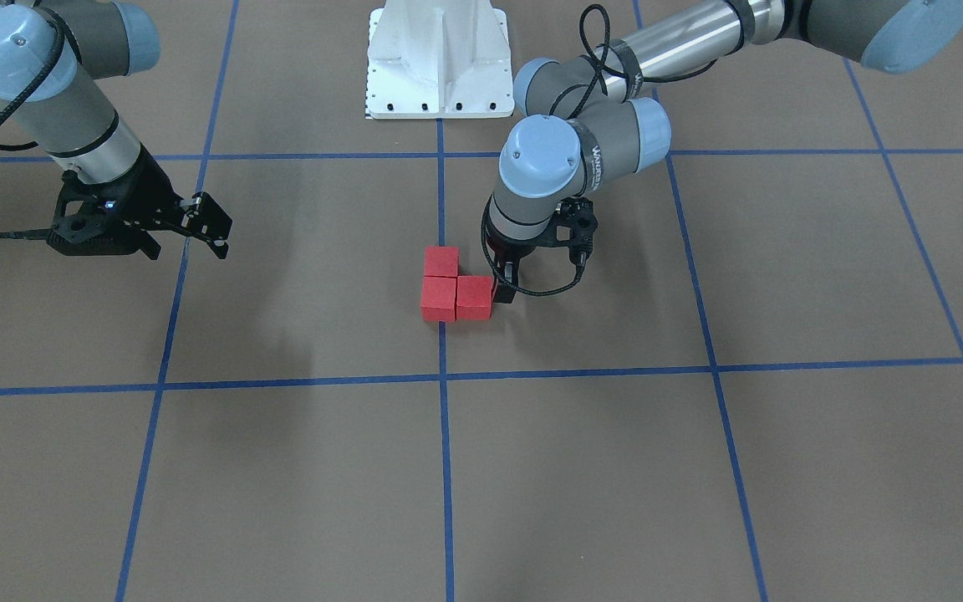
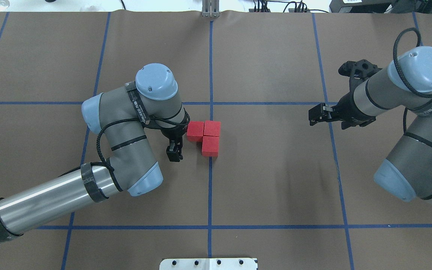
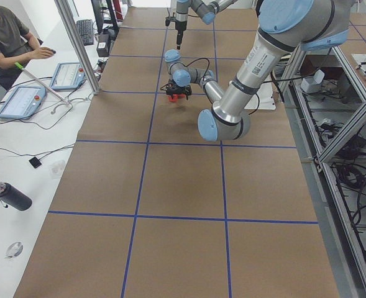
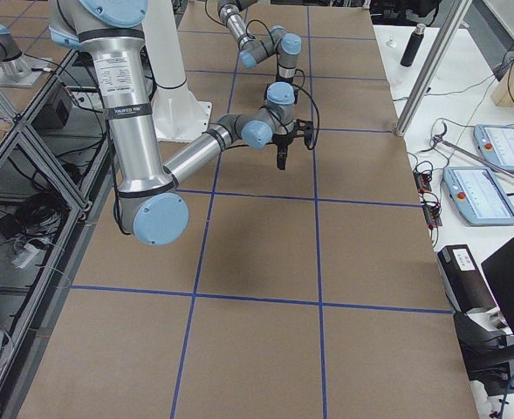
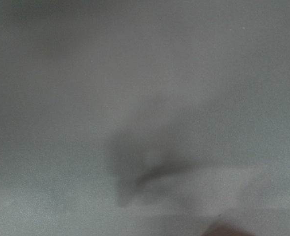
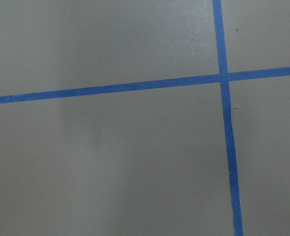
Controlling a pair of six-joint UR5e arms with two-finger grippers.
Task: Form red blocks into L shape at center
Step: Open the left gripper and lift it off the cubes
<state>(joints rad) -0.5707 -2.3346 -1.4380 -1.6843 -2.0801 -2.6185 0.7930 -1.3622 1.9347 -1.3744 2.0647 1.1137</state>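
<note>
Overhead view of a brown paper-covered desk gridded with blue tape. Three small matte red cubes sit touching at its center, on the vertical blue tape line. They form an L: from the corner cube, one neighbour lies at nine o'clock and one at six o'clock.

The left claw hangs low just beside the nine o'clock cube, on its outer side. The wrist hides part of it, but it is parted. The right claw hovers at three o'clock, well apart, fingers seemingly parted and holding nothing.

The cubes look light, rigid and not fragile, and their dull faces should grip well. Any hold would go across two opposite free side faces, since the inner faces are blocked by neighbours. Being light, they would probably slide at a slight nudge, so the near left claw is the main hazard. A white base plate lies far off at six o'clock.
</note>
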